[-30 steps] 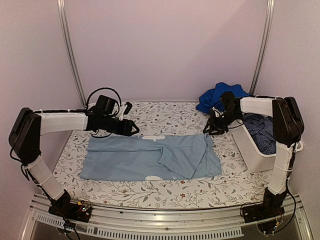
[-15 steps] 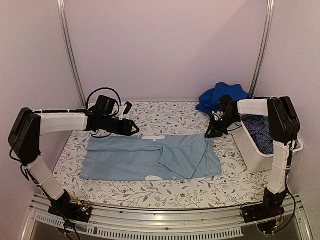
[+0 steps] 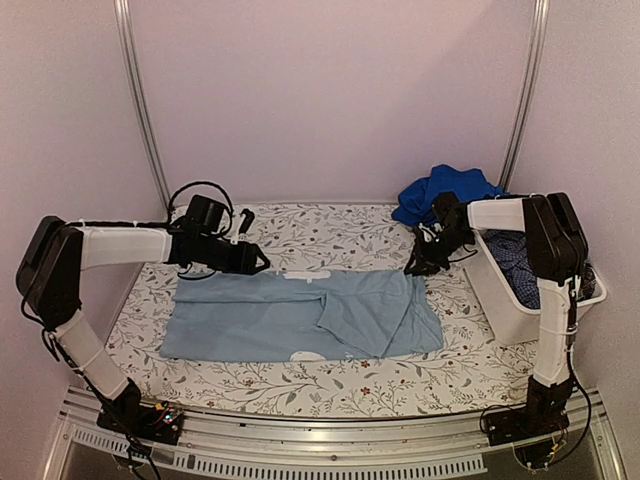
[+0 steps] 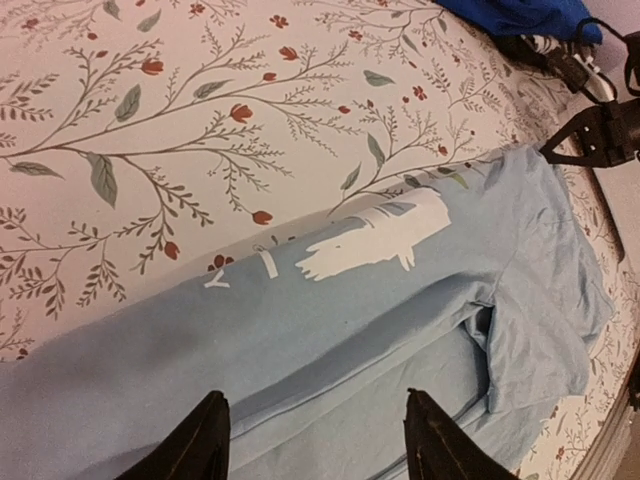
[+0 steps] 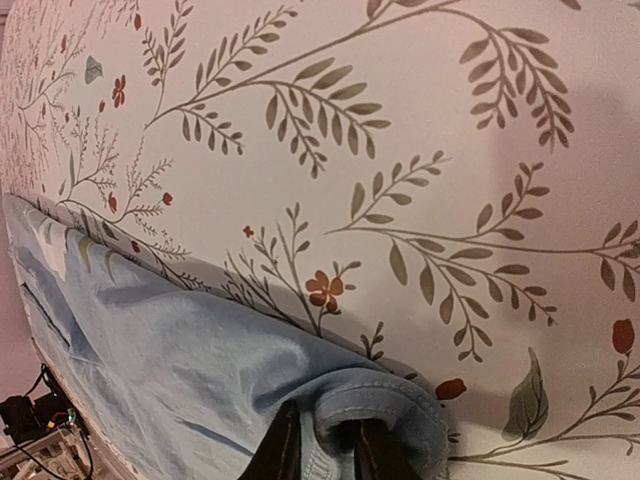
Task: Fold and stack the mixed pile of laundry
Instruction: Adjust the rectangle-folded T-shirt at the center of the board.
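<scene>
While nothing is stacked yet, you are early in the job. Only the pale shirt [image 3: 300, 315] is spread out, lying flat across the middle of the cover [image 3: 330, 225], long side running left to right. One flap on its right part is turned over, so I judge the first fold as begun, not done.

Your right gripper [image 3: 415, 268] sits low at the shirt's far right corner. The wrist view shows its fingers [image 5: 285, 452] pressed in on the bunched hem, pinching it. Your left gripper [image 3: 258, 262] hangs over the shirt's far edge, left of centre, with its tips spread and holding nothing. Its own camera looks down on the white print [image 4: 370, 240].

What's left is most of it:
- Finish folding the pale shirt.
- The blue garment [image 3: 440, 192] is heaped unfolded at the back right, just beside the far end of the tub [image 3: 505, 310].
- The check garment [image 3: 520, 270] lies crumpled inside the tub. Whether more cloth lies under it, I cannot tell from the top view.
- No plaid piece shows outside the tub.
- No folded stack exists, and no spot for one is marked out.
</scene>
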Tool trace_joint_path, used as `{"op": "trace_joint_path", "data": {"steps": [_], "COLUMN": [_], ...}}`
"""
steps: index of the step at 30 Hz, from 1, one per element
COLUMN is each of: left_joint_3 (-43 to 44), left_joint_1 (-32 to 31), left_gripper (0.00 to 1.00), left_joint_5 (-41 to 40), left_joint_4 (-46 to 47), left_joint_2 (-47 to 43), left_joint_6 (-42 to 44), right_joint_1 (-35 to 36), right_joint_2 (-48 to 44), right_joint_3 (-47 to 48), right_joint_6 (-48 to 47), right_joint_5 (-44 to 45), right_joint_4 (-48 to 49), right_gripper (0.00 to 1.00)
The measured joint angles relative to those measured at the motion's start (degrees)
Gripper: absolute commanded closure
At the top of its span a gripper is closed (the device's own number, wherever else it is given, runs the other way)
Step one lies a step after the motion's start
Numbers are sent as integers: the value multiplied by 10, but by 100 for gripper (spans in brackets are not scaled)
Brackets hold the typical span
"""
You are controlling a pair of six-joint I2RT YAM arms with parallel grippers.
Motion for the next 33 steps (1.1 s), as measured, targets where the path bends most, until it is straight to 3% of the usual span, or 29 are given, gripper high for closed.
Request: {"op": "trace_joint_path", "data": {"steps": [3, 15, 23, 33], "left_joint_3": [-3, -20, -15, -8], "left_joint_1": [19, 128, 139, 139], "left_gripper": [42, 51, 49, 49], "left_joint_5": [-19, -62, -52, -50], "left_joint_4": [-8, -55, -47, -54], "left_joint_2": [4, 83, 92, 93], "left_joint_6": [-10, -45, -52, -52], "right_joint_1": [0, -38, -42, -45], "right_joint_2": [6, 7, 7, 0], "right_joint_3": [2, 10, 11, -32], "right_joint_6": [4, 2, 23, 15], "right_joint_5": [-2, -34, -75, -79], "right_joint_4": [-1, 10, 46, 45], "right_gripper": [99, 100, 76, 75]}}
